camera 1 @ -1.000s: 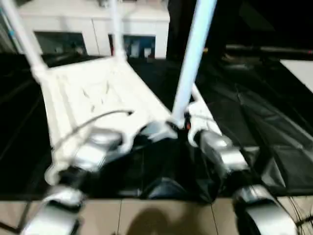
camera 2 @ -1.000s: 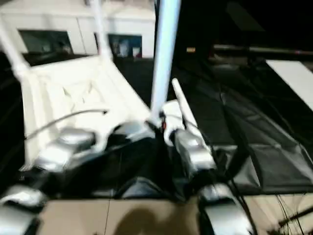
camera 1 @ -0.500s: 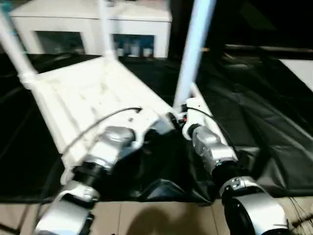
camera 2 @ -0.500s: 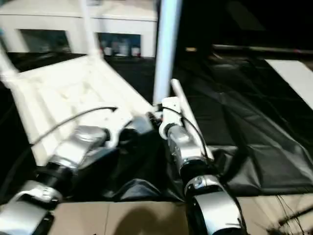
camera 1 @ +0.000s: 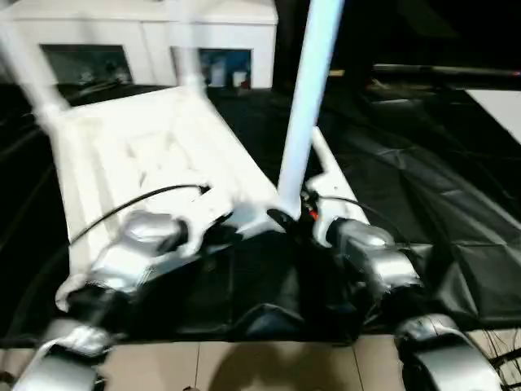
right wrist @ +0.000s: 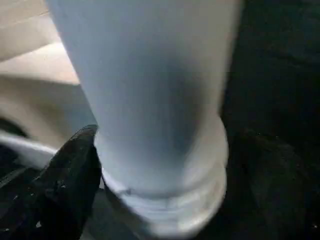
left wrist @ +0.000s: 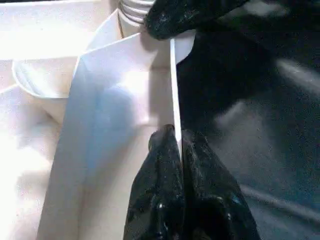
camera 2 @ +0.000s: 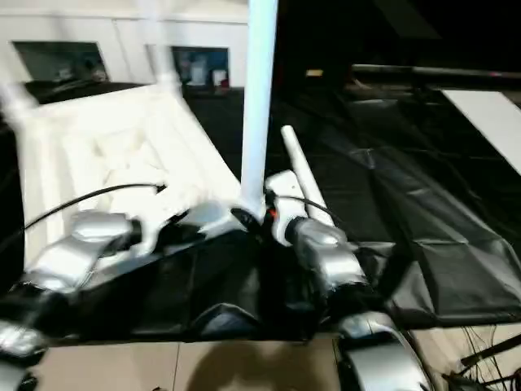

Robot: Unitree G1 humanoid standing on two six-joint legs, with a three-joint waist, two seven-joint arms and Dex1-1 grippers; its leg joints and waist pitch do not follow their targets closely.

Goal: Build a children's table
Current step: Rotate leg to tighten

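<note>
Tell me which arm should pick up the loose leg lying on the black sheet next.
Right, probably. The loose leg lies just beyond the right gripper, on its side of the tabletop. The left gripper is shut on the tabletop's rim, steadying it.

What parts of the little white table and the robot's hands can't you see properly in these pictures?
- The upright leg: its top is cut off by the head views' upper edge.
- The tabletop: its near edge is hidden behind the silver forearms.
- The two far legs: blurred, and cut off at the top.
- The right gripper: the right wrist view shows one black finger on each side of the leg; the right one is dim against the black sheet.
- The spare leg on the black sheet: its near end is hidden behind the right arm.
</note>
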